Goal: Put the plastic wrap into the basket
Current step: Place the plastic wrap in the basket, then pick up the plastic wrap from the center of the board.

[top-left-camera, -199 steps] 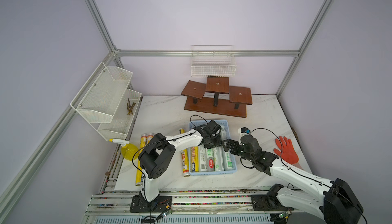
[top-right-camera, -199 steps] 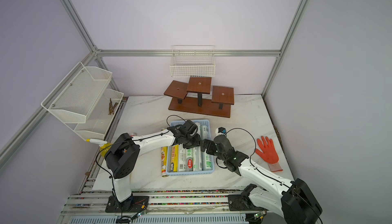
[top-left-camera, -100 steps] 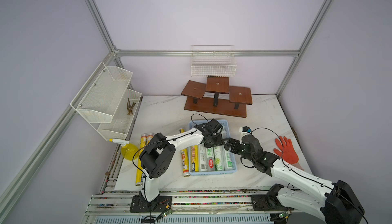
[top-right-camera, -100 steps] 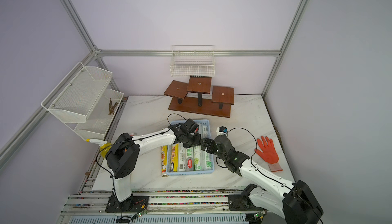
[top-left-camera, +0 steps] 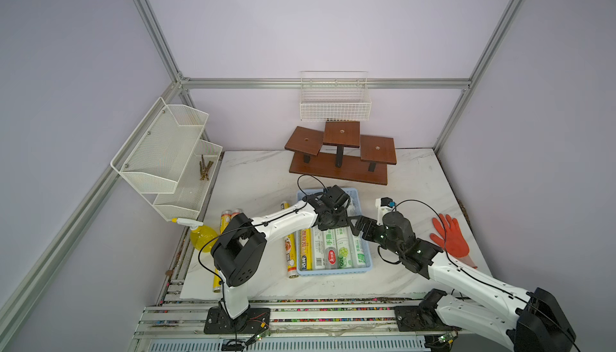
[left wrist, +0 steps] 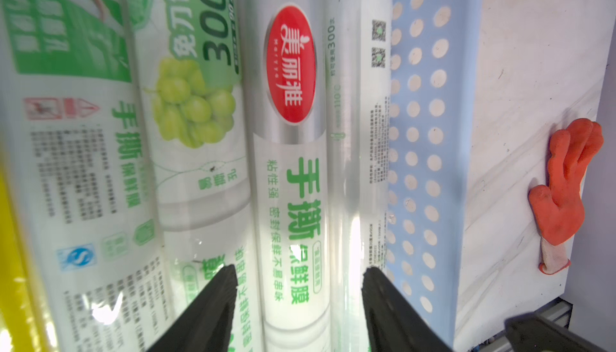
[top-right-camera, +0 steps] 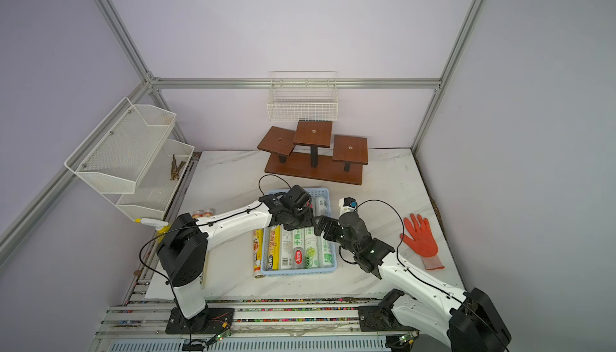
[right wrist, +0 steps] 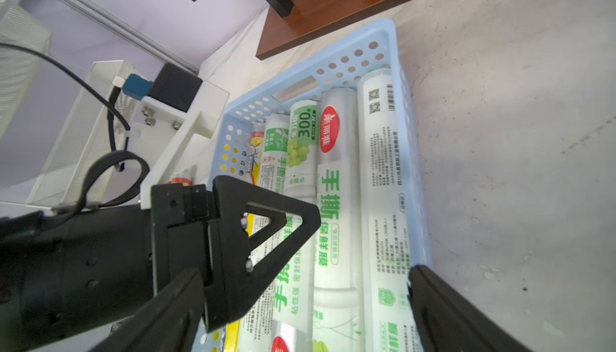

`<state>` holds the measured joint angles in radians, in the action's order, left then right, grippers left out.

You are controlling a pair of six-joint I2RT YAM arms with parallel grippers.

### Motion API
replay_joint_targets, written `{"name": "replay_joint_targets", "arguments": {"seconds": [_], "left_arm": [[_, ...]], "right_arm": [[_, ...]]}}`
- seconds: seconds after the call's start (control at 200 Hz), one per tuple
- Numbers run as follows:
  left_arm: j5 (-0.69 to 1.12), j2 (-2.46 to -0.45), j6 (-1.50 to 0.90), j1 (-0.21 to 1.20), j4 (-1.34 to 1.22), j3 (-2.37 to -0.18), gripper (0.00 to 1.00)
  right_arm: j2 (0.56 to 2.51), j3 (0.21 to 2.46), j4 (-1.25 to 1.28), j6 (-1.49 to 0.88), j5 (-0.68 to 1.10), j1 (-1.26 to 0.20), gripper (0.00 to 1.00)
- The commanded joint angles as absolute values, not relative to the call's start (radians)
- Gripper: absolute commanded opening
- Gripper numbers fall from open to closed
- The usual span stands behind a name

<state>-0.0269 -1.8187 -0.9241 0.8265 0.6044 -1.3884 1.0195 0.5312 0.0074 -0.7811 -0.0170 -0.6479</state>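
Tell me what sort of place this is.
Probably a robot test cell rather than a home: a marble-look tabletop fenced by aluminium framing and plain lilac walls, with the left arm and right arm bolted to a rail at its front.

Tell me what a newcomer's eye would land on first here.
The light blue basket in the middle of the table stands out first. It is packed with plastic wrap rolls lying side by side, and the left gripper and right gripper are both open over it. Next comes the bright orange glove, flat on the table on the robot's right of the basket. A yellow-labelled roll lies outside, along the basket's opposite side.
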Motion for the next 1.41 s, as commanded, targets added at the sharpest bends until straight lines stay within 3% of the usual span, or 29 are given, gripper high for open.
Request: {"name": "replay_joint_targets", "arguments": {"seconds": [0.0,0.29,0.46,0.6,0.75,1.035,1.4], "left_arm": [[-0.078,-1.685,-0.87,0.851,0.559,-1.371,0.64],[-0.318,-1.423,-0.807,0.841,0.487,-1.142,0.6],[-0.425,-1.254,-0.795,0.805,0.503,-1.013,0.61],[-0.42,-1.16,-0.792,0.725,0.538,-0.925,0.62],[-0.299,-1.104,-0.767,0.615,0.539,-0.844,0.65],[-0.056,-1.178,-0.719,0.464,0.508,-0.769,0.72],[-0.022,-1.402,-0.683,0.435,0.585,-0.88,0.74]], "right_arm": [[1.022,0.53,0.012,-0.757,0.037,-0.657,0.99],[1.07,0.554,0.16,-0.758,0.21,-0.664,0.99],[1.148,0.633,0.158,-0.719,0.201,-0.738,0.99],[1.251,0.745,0.092,-0.656,0.115,-0.85,0.99],[1.349,0.818,0.06,-0.637,0.046,-0.92,0.99],[1.528,1.03,-0.199,-0.573,-0.181,-1.024,0.98],[1.601,1.055,-0.208,-0.602,-0.145,-1.04,0.99]]}}
